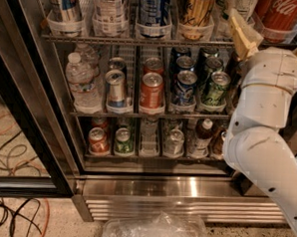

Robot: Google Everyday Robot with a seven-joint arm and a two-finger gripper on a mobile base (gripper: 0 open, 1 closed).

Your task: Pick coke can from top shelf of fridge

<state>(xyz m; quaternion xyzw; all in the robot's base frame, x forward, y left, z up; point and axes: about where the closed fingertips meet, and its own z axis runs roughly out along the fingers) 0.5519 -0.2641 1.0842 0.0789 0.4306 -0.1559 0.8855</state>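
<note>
One close camera looks down into the fridge [185, 188], gripper [272, 38] upper right
</note>
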